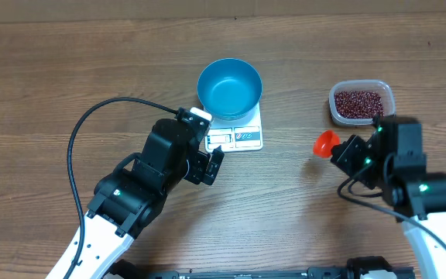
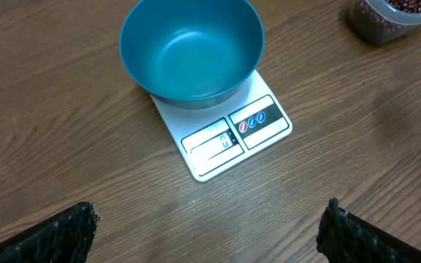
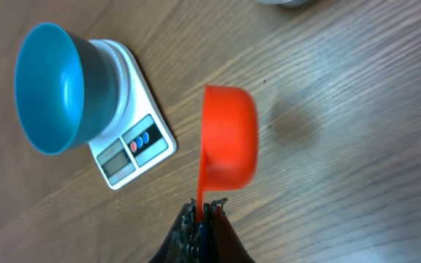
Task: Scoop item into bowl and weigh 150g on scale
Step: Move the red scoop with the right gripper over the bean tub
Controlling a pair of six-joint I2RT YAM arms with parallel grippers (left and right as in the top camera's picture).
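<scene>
With the right end effector (image 3: 205,208) clamped on the empty orange scoop's (image 3: 229,135) thin handle beside the beans (image 1: 359,101), a loaded scoop could twist and spill short of the empty bowl (image 1: 230,87) on the scale (image 1: 242,136), whose display the open left end effector's (image 2: 210,219) camera shows.

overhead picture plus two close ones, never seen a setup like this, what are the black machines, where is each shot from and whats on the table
The black machines are two robot arms. One picture looks down from above; the other two come from cameras on each arm's wrist. On the wooden table a blue bowl sits empty on a white scale. A clear tub at the right holds red-brown beans. The right end effector is shut on the handle of an orange scoop, which looks empty. The left end effector is open, holding nothing, facing the scale.
</scene>
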